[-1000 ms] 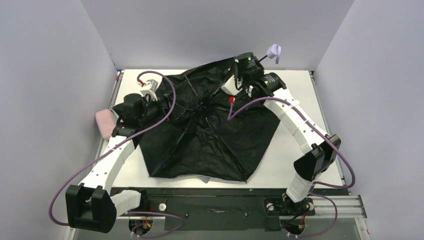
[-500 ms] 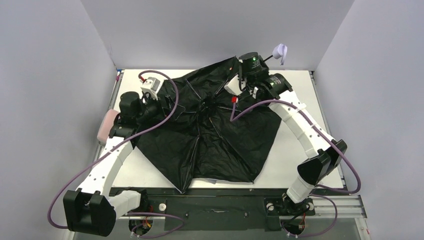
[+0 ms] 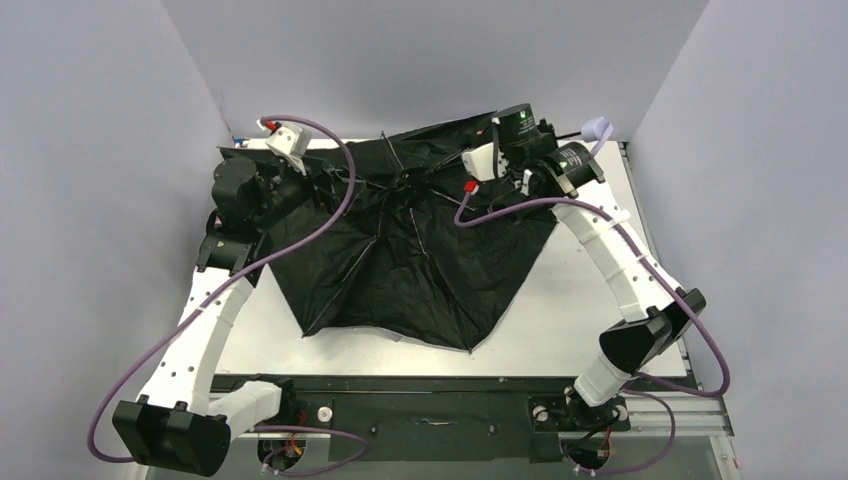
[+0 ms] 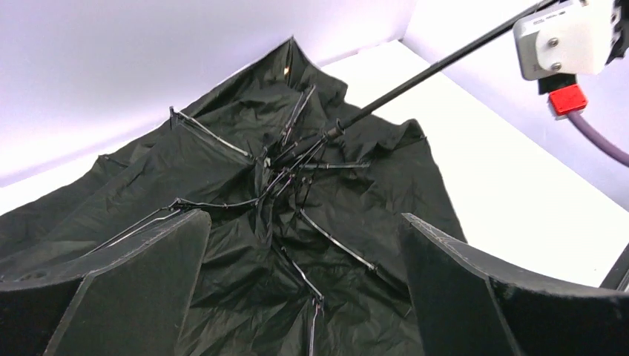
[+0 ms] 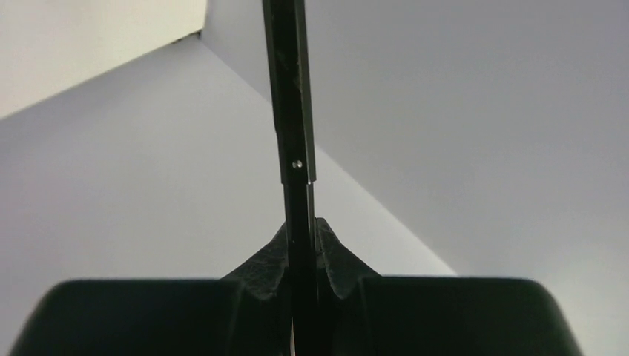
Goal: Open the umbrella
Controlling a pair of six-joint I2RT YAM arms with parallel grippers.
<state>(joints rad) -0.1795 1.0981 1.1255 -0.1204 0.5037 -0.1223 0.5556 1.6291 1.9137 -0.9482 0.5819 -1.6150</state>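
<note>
a: how is the umbrella (image 3: pixel 400 250) laid?
b: spread black side up on the table (image 3: pixel 580 300), shaft (image 4: pixel 415 80) aimed at the table's far right corner, pinched in the right gripper (image 5: pixel 300 241).
a: left gripper (image 4: pixel 304 245)?
b: held wide. grey walls (image 3: pixel 430 60) all round.

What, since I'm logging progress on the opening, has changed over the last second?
The right gripper, shut on the umbrella shaft, swung it rightward, carrying the lilac handle to the right. The black canopy slid toward the far side. The left gripper moved farther back, and the pink case seen earlier is out of view. Unchanged: left gripper open and empty, right grip kept.
</note>
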